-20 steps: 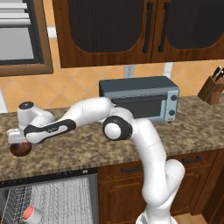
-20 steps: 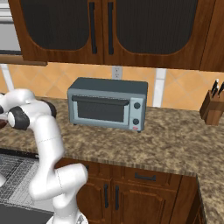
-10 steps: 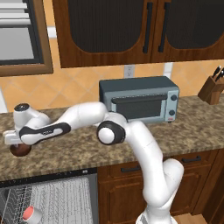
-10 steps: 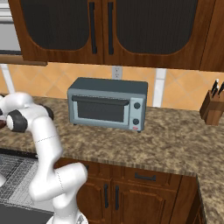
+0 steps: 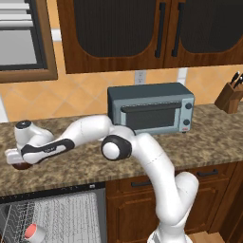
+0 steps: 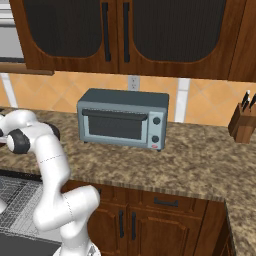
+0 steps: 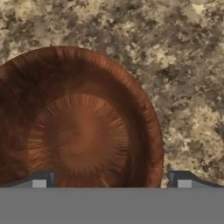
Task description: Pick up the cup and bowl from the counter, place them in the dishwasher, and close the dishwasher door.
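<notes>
Brown and glossy, the bowl [image 7: 74, 127] is sitting on the speckled granite desk [image 5: 213, 137] at its far left end, and the robot's hand [image 7: 113, 179] is hovering right over it. Looking along the hand, I am seeing the two finger tips [image 7: 40, 178] standing wide apart, one over the bowl's inside and the other just outside its rim on the stone, so the rim is lying between them. The hand is spread and gripping nothing.

From the left side, the white arm [image 5: 142, 156] is reaching low across the desk to the left, and the bowl [image 5: 20, 165] is peeking out as a dark sliver under the hand [image 5: 16, 159]. Below the desk edge the dishwasher [image 5: 57, 213] is standing open, its white wire rack [image 5: 71, 220] showing. The cup [image 5: 34, 232] is lying in that rack, white with a pink-red inside.

Further right along the desk, a grey-blue toaster oven [image 5: 151, 109] is sitting against the tiled wall, well apart from the bowl, and a wooden knife block [image 5: 230, 97] is standing at the far right. Dark wood cupboards [image 6: 125, 35] are hanging above.
</notes>
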Available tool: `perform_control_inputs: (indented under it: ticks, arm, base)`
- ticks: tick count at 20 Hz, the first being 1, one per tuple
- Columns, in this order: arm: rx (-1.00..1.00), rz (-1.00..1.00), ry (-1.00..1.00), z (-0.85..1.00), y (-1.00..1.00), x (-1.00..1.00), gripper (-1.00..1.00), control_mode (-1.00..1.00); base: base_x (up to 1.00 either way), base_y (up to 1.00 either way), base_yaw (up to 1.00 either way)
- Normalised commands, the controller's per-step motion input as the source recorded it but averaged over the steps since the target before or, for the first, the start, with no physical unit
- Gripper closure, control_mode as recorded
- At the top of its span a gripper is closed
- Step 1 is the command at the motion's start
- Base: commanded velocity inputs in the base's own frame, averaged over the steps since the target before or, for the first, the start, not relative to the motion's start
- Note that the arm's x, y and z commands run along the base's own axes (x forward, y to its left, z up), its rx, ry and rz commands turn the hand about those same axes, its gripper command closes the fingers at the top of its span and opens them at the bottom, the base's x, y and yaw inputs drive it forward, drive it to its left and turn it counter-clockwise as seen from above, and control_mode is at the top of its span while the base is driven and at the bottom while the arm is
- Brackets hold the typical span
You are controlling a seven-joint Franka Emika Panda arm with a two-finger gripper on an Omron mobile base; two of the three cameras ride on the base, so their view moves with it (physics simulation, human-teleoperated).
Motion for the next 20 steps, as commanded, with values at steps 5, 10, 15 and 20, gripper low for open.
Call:
perform_control_inputs:
  ticks: [5,10,15,20]
  arm:
    - [0.00,0.00,0.00,-0.13,-0.01,0.00,-1.00,-1.00]
    - [0.00,0.00,0.00,0.00,0.00,0.00,1.00,-1.00]
    - [0.00,0.00,0.00,0.00,0.00,0.00,1.00,-1.00]
    - [0.00,0.00,0.00,0.00,-0.03,-0.14,1.00,-1.00]
  base:
    - [0.00,0.00,0.00]
    - [0.00,0.00,0.00]
    - [0.00,0.00,0.00]
    - [0.00,0.00,0.00]
